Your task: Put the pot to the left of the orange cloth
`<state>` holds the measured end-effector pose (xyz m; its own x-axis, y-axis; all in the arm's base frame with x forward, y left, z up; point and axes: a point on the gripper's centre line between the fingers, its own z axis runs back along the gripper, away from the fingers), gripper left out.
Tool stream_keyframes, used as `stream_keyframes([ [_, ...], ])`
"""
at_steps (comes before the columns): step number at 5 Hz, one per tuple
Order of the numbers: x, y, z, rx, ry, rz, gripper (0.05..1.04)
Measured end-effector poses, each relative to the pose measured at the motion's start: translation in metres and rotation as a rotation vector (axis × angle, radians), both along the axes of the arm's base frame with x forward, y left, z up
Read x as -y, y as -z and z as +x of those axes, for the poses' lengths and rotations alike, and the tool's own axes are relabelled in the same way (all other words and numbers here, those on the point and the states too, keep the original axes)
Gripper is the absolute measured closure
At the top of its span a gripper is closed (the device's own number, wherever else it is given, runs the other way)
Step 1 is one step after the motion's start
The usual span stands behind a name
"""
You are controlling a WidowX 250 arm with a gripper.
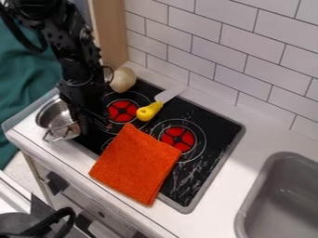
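My black gripper [86, 120] hangs low at the left of the stove, against the right side of a shiny metal pot [55, 114]; dark arm parts cover some of the pot's rim. The pot stands upright at the counter's left end, with a handle pointing to the front edge. I cannot tell whether the gripper holds it. The orange cloth [138, 165] lies flat over the stove's front edge, to the right of the pot and gripper.
The black stove top [220, 130] has red burner centres. A knife with a yellow handle [149, 111] lies behind the cloth, and a pale rounded object [123, 79] stands near the back wall. A grey sink [282, 200] is at the right.
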<state>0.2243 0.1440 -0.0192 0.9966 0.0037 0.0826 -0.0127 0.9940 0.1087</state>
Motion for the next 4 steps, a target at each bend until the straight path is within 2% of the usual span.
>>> stream_keyframes([
  [1,0.0,0.001,0.0,0.012,-0.028,-0.031,0.59],
  [2,0.003,-0.004,-0.001,0.017,-0.046,-0.042,0.268],
  [3,0.012,-0.032,-0.004,0.047,-0.096,-0.009,0.067],
  [4,0.027,-0.045,-0.008,-0.008,-0.157,0.011,0.073],
])
